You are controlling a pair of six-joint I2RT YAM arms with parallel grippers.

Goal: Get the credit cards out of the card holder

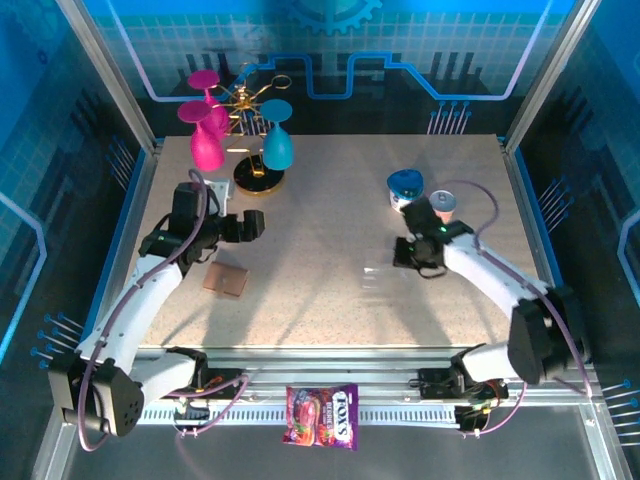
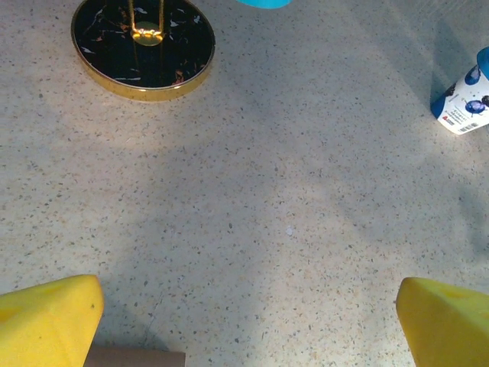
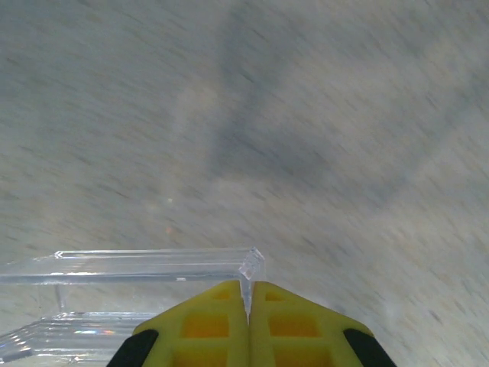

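Card holder (image 1: 226, 279) lies flat on the worktop (image 1: 330, 220), near the wide-spread left gripper (image 1: 252, 226). Right gripper (image 3: 248, 289) is pressed together on a clear plastic tray (image 3: 153, 264) wall. Expect a light, supple, slippery holder: pin one leaf, then draw the stiff credit cards by their edges.

R end effector (image 3: 249, 297) pinched on clear box (image 3: 153, 264) corner; tabletop (image 3: 321, 115) blurred.

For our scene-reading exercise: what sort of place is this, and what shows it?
Probably a robot test cell or exhibition booth: left arm and right arm bolted at a speckled table, walls with blue circuit graphics, goblets on a gold stand.
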